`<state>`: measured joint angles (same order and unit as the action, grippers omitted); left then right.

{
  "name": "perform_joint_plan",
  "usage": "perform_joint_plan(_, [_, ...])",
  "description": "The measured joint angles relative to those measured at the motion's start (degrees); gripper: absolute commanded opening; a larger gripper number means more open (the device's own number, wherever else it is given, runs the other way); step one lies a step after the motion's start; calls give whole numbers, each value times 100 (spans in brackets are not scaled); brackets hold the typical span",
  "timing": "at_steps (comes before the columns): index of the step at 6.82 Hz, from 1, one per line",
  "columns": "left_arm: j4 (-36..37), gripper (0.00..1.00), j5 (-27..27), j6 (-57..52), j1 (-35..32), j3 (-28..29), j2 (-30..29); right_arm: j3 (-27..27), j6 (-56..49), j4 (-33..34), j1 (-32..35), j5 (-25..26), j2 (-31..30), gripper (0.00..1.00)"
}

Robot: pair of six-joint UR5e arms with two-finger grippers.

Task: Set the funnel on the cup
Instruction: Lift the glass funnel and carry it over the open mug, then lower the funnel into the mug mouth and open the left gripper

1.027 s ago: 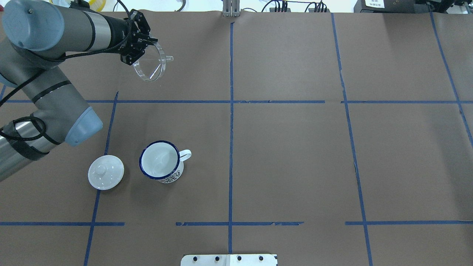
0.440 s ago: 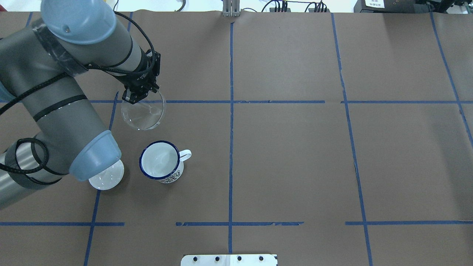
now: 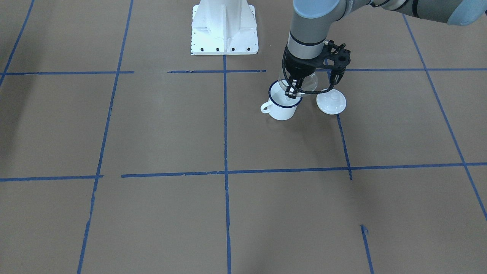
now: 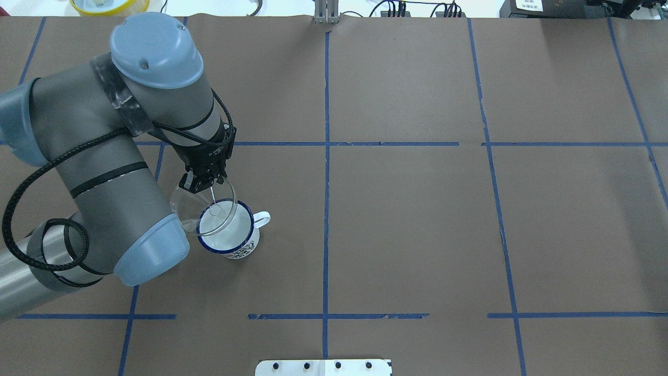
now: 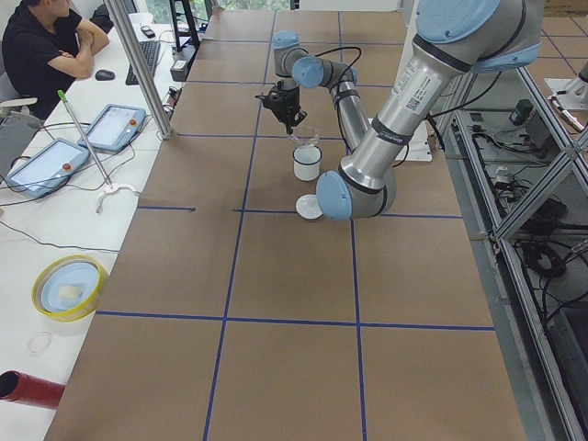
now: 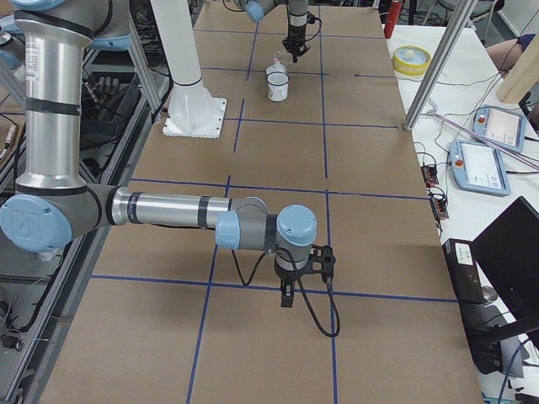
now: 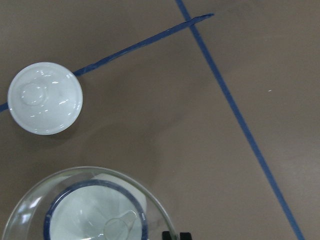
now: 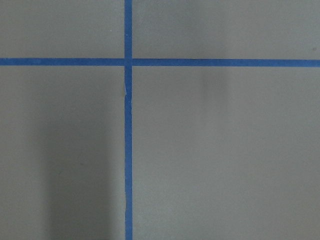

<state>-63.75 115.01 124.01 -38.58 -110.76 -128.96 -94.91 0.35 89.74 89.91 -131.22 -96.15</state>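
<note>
The cup (image 4: 237,237), a white mug with a dark blue rim, stands upright on the brown paper, left of centre, with its handle pointing right. My left gripper (image 4: 200,185) is shut on the rim of the clear funnel (image 4: 187,211). It holds the funnel just above the cup, wide mouth up, overlapping the cup's far-left part. In the left wrist view the funnel (image 7: 30,210) lies over the cup (image 7: 75,192). In the front view the cup (image 3: 280,111) sits below the gripper (image 3: 291,92). My right gripper (image 6: 286,295) hangs over bare paper; whether it is open or shut cannot be told.
A white round knobbed lid (image 3: 331,102) lies on the paper close beside the cup; it also shows in the left wrist view (image 7: 45,97). My left arm's elbow hides it in the overhead view. Blue tape lines (image 4: 326,156) cross the paper. The robot's white base (image 3: 224,30) stands nearby.
My left arm has swung from the table's far side toward the cup, carrying the funnel. The funnel has turned from lying sideways to mouth up and now overlaps the cup.
</note>
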Motion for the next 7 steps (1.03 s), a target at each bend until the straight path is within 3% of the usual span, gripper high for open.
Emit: perform_joint_plan(7, [-356,0,-298,-107,422,570,4,-1,0,0,0,0,0,100])
